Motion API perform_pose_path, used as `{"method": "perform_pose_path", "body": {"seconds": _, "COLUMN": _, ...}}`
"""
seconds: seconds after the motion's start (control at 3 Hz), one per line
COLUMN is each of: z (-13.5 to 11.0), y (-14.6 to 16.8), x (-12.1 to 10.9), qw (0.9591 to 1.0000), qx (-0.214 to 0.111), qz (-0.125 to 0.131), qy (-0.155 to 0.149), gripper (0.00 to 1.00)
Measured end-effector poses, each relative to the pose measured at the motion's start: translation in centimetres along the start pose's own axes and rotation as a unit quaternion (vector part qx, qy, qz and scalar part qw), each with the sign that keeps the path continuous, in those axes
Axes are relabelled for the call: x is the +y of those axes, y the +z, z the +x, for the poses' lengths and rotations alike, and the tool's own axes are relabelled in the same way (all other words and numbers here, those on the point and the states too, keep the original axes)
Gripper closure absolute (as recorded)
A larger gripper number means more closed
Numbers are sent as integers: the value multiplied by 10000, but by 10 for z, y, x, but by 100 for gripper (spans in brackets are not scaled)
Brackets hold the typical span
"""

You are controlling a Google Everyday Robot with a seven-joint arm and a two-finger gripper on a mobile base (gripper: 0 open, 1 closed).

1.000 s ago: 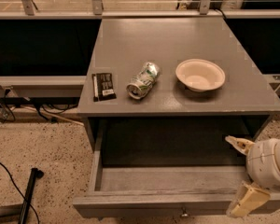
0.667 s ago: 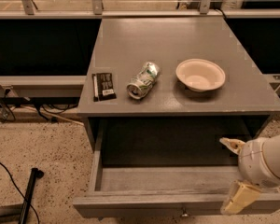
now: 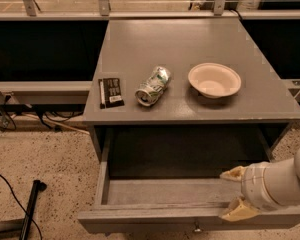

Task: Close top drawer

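Observation:
The top drawer (image 3: 155,214) of the grey cabinet is pulled far out toward me and looks empty inside. Its flat front panel runs along the bottom of the view, with a small round metal knob (image 3: 196,229) just showing. My gripper (image 3: 234,194) comes in from the right on a white arm. It is open, with one tan fingertip (image 3: 233,174) over the drawer's inside and the other (image 3: 237,211) at the top edge of the front panel, so the fingers straddle the front panel near its right end.
On the cabinet top (image 3: 190,44) lie a black snack packet (image 3: 110,92), a crushed can (image 3: 153,86) on its side and a white bowl (image 3: 214,80). Cables and a black pole (image 3: 30,209) lie on the speckled floor at left. A railing runs behind.
My gripper has moved down and slightly left along the drawer's right end, bringing its fingers over the front panel. The drawer stands open as before.

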State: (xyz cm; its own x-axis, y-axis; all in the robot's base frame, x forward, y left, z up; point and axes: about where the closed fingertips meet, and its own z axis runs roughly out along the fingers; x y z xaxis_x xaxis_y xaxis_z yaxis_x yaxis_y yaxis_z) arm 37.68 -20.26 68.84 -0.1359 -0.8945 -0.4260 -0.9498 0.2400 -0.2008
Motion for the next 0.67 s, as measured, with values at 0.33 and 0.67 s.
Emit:
{"method": "perform_pose_path", "body": {"seconds": 0.33, "z": -12, "y": 3, "x": -1, "qw": 9994, "qx": -169, "qz": 289, "qy": -76, "gripper": 62}}
{"method": "perform_pose_path", "body": {"seconds": 0.67, "z": -20, "y": -3, "x": 2, "qw": 9988, "qx": -256, "qz": 387, "qy": -155, "gripper": 84}}
